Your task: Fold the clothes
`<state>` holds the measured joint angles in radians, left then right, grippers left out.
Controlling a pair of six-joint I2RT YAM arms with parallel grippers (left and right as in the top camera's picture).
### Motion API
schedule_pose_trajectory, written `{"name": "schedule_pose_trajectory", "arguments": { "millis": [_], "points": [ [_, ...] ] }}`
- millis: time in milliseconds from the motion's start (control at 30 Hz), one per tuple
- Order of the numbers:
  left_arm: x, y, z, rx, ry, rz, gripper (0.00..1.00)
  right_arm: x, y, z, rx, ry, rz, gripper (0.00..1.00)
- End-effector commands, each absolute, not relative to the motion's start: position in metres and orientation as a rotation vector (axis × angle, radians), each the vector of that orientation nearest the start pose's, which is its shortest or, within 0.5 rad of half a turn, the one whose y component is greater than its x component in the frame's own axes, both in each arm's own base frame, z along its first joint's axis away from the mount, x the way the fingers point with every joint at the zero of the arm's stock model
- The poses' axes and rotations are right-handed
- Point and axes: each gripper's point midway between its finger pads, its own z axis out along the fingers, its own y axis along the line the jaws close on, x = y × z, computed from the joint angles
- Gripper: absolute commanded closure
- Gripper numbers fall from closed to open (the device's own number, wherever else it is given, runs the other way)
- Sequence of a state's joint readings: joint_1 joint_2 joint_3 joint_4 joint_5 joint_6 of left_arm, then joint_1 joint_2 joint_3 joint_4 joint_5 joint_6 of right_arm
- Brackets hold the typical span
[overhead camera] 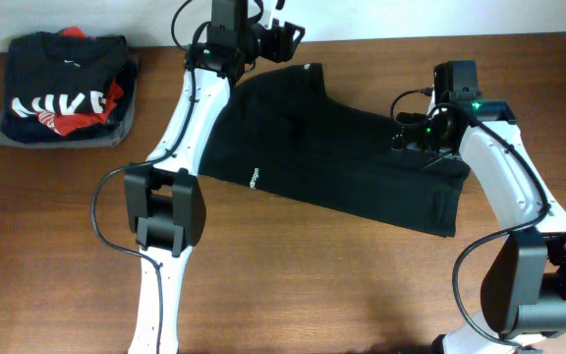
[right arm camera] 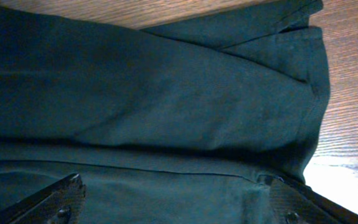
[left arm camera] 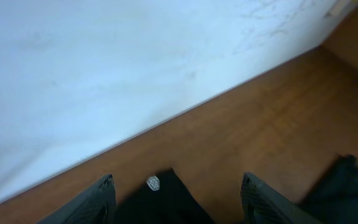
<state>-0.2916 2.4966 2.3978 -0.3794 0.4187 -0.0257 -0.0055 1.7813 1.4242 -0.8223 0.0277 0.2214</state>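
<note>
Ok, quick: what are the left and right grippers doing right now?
Left gripper: open, holding nothing.
Right gripper: open, over the black shirt, holding nothing.

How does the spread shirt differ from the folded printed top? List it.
The shirt lies spread out; the top is folded. The shirt has only a tiny white logo; the top, big white letters and red print. The shirt lies on the table; the top on a grey garment. Both are black.

White arm links (overhead camera: 197, 110), black joints (overhead camera: 170, 206), black cables (overhead camera: 94, 211)
</note>
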Motion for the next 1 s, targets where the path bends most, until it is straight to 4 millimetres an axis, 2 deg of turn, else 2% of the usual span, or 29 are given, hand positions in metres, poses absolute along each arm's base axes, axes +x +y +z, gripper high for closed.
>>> {"name": "schedule_pose_trajectory", "arguments": {
  "millis": [0, 200, 567, 700, 733, 833, 967],
  "points": [
    [0.645, -0.271, 0.211, 0.562, 1.93, -0.49, 0.36, 0.424, -0.002, 0.124, 0.3, 2.708, 0.049, 0.01],
    [0.649, -0.278, 0.194, 0.59, 1.921, -0.477, 0.36, 0.421, -0.002, 0.123, 0.301, 2.72, 0.047, 0.01],
    [0.655, -0.299, 0.125, 0.639, 1.957, -0.479, 0.36, 0.415, -0.002, 0.12, 0.303, 2.747, 0.043, 0.01],
    [0.655, -0.307, 0.114, 0.649, 1.951, -0.485, 0.36, 0.415, -0.002, 0.12, 0.303, 2.747, 0.043, 0.01],
    [0.656, -0.307, 0.11, 0.647, 1.948, -0.481, 0.28, 0.415, -0.002, 0.12, 0.303, 2.747, 0.043, 0.01],
    [0.657, -0.314, 0.103, 0.652, 1.931, -0.483, 0.28, 0.415, -0.002, 0.12, 0.303, 2.748, 0.043, 0.01],
    [0.655, -0.321, 0.082, 0.661, 1.951, -0.484, 0.28, 0.415, -0.002, 0.12, 0.304, 2.747, 0.043, 0.01]
  ]
}}
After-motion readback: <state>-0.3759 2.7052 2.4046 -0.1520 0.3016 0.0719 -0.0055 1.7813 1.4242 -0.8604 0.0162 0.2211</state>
